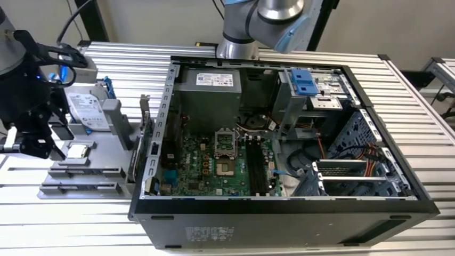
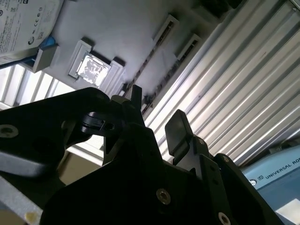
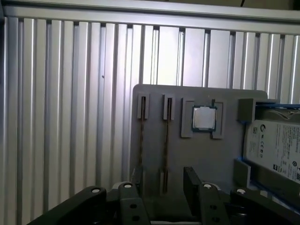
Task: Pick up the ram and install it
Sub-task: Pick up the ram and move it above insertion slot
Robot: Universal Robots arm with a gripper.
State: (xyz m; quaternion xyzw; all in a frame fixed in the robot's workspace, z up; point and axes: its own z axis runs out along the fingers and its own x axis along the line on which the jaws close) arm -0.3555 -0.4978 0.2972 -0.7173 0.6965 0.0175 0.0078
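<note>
Hovering w/ jaws spread and nothing gripped, the gripper is seen over the ram, stood edgewise in the gray fixture. Judged light, stiff, fragile; best pinched across flat faces, mid-length.

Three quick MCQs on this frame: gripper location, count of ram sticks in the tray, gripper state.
1. The gripper is at: A the motherboard; B the grey tray; C bare table.
2. Count of ram sticks on edge in the tray: A one; B two; C four.
3. Gripper state: A shut on a stick; B shut, empty; C open, empty.
Key: B, the tray lies just beyond the fingers in both wrist views; B, two thin sticks stand in its slots; C, fingers apart, gripping nothing.
</note>
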